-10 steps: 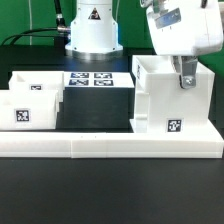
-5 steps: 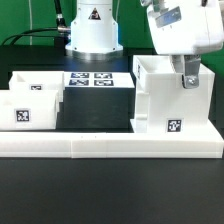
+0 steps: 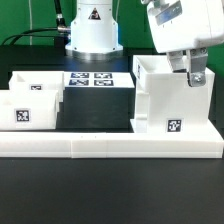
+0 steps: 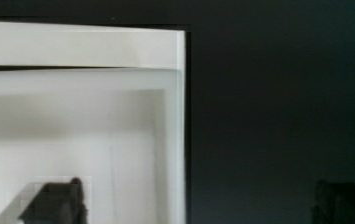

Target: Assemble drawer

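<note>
The large white cubic housing stands at the exterior view's right against the rail, a tag on its front. My gripper is at its front wall, open and holding nothing. In the wrist view the two dark fingertips stand wide apart, the gripper straddling the housing's wall edge. Two small white open-top trays sit at the exterior view's left: one at the back, one nearer the front with a tag on its face.
A long low white border rail runs across the front of the parts. The marker board lies behind, in front of the robot's base. Cables lie at the back left.
The fingers were close together on the housing's front wall; now they are spread apart and a little higher. The housing and the trays have not moved.
</note>
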{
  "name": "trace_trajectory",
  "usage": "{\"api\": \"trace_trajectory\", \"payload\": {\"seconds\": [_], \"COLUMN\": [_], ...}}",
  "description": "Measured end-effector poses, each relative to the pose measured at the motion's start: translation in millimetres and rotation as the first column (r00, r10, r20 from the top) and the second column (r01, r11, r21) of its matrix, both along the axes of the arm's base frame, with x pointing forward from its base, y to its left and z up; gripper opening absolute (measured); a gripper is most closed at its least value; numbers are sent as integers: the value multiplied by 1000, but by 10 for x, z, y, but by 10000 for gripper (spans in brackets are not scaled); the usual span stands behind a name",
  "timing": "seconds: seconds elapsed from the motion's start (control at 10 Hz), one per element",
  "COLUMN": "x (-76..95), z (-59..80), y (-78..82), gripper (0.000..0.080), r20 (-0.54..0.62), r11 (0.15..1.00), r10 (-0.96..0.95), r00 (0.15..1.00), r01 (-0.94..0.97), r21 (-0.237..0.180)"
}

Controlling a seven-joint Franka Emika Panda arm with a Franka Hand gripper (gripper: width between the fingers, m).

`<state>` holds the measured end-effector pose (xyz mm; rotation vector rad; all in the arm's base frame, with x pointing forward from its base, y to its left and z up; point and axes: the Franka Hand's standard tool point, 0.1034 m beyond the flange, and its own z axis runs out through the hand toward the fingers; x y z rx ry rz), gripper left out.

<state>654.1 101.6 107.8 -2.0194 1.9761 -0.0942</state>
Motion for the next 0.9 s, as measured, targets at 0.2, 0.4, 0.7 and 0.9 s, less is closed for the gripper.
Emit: {"api": "trace_trajectory", "payload": {"seconds": [0.2,0.4,0.7,0.9], "x": [-52,-238,-327,-412], "z": [87,289,302,285], "y": [-39,-171,-217,-306], "gripper": [648,649,649,649], "r20": [24,54,76,22], "r11": [990,961,932,784], "r10": [141,270,353,605], "r00": [990,961,933,796], "r01": [-140,-266,-342,-591], "r21": [-35,-73,-124,-190]}}
